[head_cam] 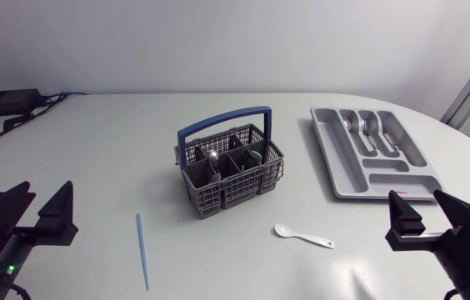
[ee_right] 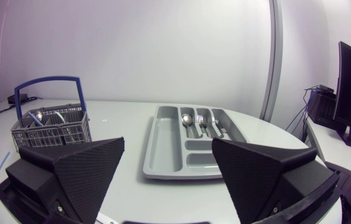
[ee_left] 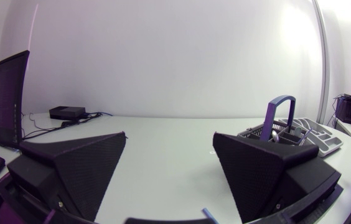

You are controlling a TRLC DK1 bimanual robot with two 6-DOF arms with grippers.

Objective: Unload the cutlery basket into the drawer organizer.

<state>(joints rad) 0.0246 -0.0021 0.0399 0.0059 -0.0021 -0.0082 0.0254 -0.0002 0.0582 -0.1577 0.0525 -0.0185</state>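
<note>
Grey plastic cutlery basket with blue arched handle (head_cam: 229, 169): upright at mid-table, holding a metal spoon and possibly more pieces.
Grey compartmented drawer organizer (head_cam: 374, 154): to the basket's right, well apart from it; metal cutlery in its long slots.
White spoon (head_cam: 302, 236), pale blue stick (head_cam: 142, 250): loose on the white table (head_cam: 93, 150).
Left gripper (ee_left: 169, 140), right gripper (ee_right: 168, 143): fingers spread wide, nothing held.

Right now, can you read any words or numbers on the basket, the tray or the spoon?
None: no words, numbers or signs can be read on the basket, the tray, the spoon or the blue stick.
</note>
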